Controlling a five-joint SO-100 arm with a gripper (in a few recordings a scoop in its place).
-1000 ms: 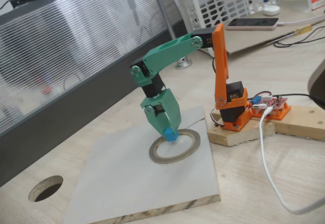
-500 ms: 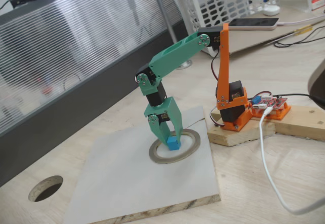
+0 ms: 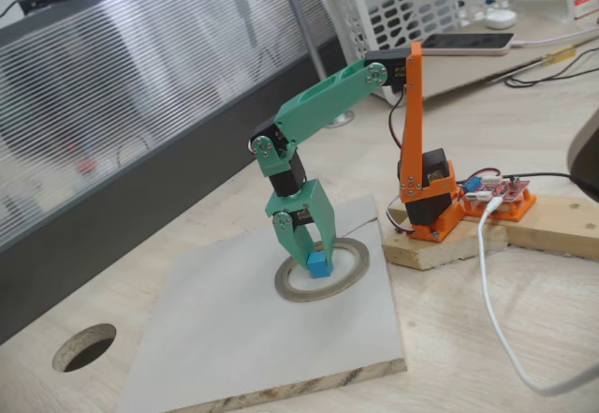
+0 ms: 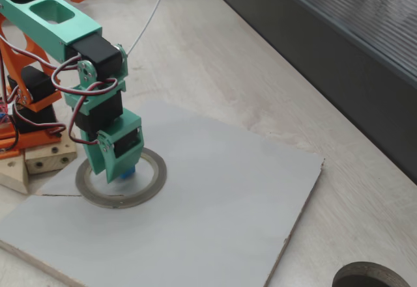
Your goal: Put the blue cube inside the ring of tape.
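Note:
The blue cube point(image 3: 320, 264) sits low inside the ring of tape point(image 3: 353, 265), which lies flat on a grey-white board point(image 3: 225, 338). My green gripper point(image 3: 315, 258) points straight down with its fingers closed on the cube's sides, the cube at or just above the board. In the other fixed view, the gripper point(image 4: 121, 172) covers most of the cube point(image 4: 129, 171), and only a blue corner peeks out within the ring of tape point(image 4: 156, 177). The far part of the ring is hidden behind the gripper.
The arm's orange base point(image 3: 429, 202) stands on a wooden block point(image 3: 440, 244) right of the board. A white cable point(image 3: 489, 291) trails across the table. A dark round hole point(image 3: 84, 346) is in the tabletop at lower left. A dark panel point(image 4: 326, 46) runs along the back.
Over the last second the arm lowered the cube from just above the ring's edge down inside the ring. Nothing has moved in the last half second.

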